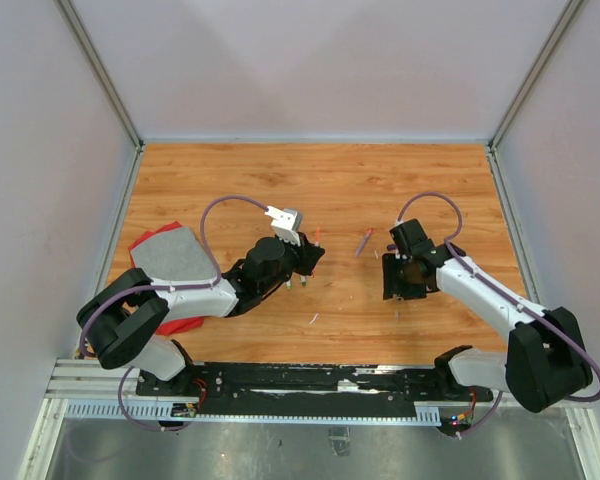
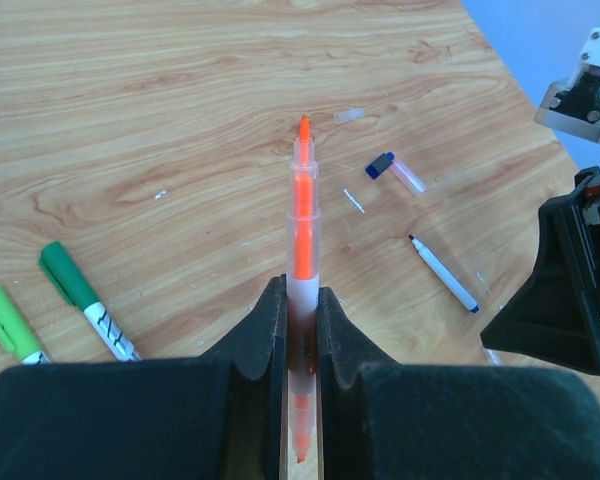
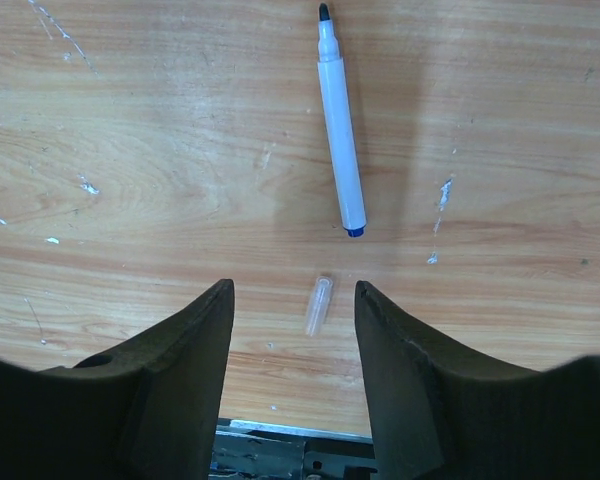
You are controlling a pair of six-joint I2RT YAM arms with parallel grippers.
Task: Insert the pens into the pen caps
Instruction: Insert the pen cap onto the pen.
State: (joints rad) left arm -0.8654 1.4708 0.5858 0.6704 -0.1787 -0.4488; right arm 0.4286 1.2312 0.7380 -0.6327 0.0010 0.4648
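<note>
The left gripper (image 2: 300, 290) was clamped on the orange pen (image 2: 302, 215), tip pointing ahead. The right gripper (image 3: 293, 290) stood open, holding nothing. The clear cap (image 3: 319, 305) lay on the table (image 3: 130, 150) between its fingers, long axis fore-aft, with the white pen (image 3: 340, 130) beyond. The right arm was nearer.

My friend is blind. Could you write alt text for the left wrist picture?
The left gripper clamps an uncapped orange pen, tip pointing away over a wooden table. A dark green marker and a light green marker lie at left; a thin white pen lies at right.
</note>
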